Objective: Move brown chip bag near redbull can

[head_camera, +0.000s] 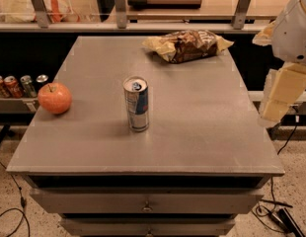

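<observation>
The brown chip bag [186,45] lies crinkled at the far edge of the grey table [207,132], right of centre. The redbull can [136,104] stands upright near the table's middle, well in front and to the left of the bag. My gripper [277,101] hangs at the right edge of the view, beside the table's right side and off its surface, with the white arm above it. It is apart from both the bag and the can and holds nothing that I can see.
An orange-red apple [55,98] sits at the table's left edge. A row of small cans [19,85] stands on a low shelf to the left. A counter with posts [242,6] runs behind the table. Drawers [145,201] are below the front edge and cables lie on the floor.
</observation>
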### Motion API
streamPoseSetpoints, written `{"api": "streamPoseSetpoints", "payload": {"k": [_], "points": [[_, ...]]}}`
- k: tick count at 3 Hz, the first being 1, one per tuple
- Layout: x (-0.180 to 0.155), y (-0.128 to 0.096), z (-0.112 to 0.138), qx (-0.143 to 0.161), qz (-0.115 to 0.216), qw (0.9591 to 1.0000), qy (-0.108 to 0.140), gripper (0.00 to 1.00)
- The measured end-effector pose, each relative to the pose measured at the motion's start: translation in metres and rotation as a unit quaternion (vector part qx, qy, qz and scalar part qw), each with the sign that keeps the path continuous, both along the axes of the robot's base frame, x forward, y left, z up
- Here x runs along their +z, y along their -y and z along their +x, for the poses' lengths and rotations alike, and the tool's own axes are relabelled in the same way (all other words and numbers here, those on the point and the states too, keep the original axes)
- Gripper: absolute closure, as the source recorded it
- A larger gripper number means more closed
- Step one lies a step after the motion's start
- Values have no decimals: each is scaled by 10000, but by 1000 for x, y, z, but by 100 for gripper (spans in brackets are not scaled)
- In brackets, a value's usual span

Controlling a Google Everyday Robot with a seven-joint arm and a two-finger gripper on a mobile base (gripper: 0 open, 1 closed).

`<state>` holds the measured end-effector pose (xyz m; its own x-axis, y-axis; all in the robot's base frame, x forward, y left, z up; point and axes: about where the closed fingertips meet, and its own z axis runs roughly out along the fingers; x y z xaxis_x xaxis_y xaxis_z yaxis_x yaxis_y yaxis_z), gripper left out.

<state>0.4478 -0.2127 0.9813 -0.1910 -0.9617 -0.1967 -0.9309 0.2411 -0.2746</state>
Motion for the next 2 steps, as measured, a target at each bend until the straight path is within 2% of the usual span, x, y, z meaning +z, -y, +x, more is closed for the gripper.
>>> {"api": "streamPoseSetpoints", "payload": {"k": [1, 2], "points": [[0, -9, 31, 342, -207, 9990, 214, 0], [2, -22, 75, 714, -313, 9956, 519, 0]]}}
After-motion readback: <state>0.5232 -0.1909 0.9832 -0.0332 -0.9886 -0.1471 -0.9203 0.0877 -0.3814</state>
